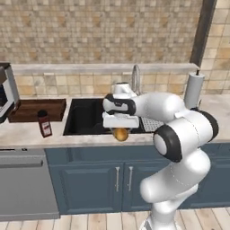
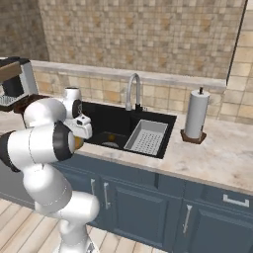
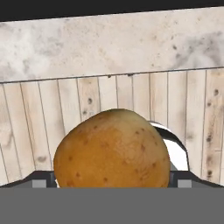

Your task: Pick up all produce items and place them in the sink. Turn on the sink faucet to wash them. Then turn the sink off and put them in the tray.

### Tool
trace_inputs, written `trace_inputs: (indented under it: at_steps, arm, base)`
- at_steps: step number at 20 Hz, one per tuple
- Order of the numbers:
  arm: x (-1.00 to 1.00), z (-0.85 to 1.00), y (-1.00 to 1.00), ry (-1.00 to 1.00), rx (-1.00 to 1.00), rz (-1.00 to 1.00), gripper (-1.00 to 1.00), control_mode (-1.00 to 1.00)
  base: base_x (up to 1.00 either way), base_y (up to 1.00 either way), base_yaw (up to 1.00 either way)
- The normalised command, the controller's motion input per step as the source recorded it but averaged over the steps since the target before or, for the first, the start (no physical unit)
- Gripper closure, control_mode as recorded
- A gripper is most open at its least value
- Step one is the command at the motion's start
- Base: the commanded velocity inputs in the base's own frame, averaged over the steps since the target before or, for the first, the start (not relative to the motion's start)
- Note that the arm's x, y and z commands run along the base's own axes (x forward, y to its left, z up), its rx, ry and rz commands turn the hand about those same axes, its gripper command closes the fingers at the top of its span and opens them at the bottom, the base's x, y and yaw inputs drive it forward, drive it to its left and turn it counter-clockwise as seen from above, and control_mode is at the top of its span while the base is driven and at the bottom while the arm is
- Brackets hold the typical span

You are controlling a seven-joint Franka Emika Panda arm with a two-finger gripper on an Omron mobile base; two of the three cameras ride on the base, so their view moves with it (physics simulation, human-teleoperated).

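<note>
Counter (image 1: 27, 131) front edge | orange-yellow potato (image 3: 112, 149) between end effector (image 1: 120, 133) fingers

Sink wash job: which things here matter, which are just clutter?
Job: orange-yellow potato between the gripper's wide jaws; small fruit in the sink; faucet; wooden tray.
Clutter: jar; paper towel roll; metal rack; coffee machine.

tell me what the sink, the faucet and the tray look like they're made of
Sink: matte black, no glare, maybe composite or coated metal; the look leaves it open.
Faucet: grey metal, judging by the pale sheen along its curved spout.
Tray: dark brown wood, by its colour and plain raised edges; the grain is too small to make out.
</note>
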Motion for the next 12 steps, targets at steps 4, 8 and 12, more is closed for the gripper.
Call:
trace_inputs:
  at_steps: [4, 8, 12]
  arm:
    - [0.00, 0.00, 0.00, 0.00, 0.00, 0.00, 1.00, 1.00]
    - [0.00, 0.00, 0.00, 0.00, 0.00, 0.00, 1.00, 1.00]
    - [0.00, 0.00, 0.00, 0.00, 0.00, 0.00, 1.00, 1.00]
  base:
    - [-0.19, 0.61, -0.19]
    - [0.03, 0.67, -0.30]
    - [0.06, 0.65, -0.35]
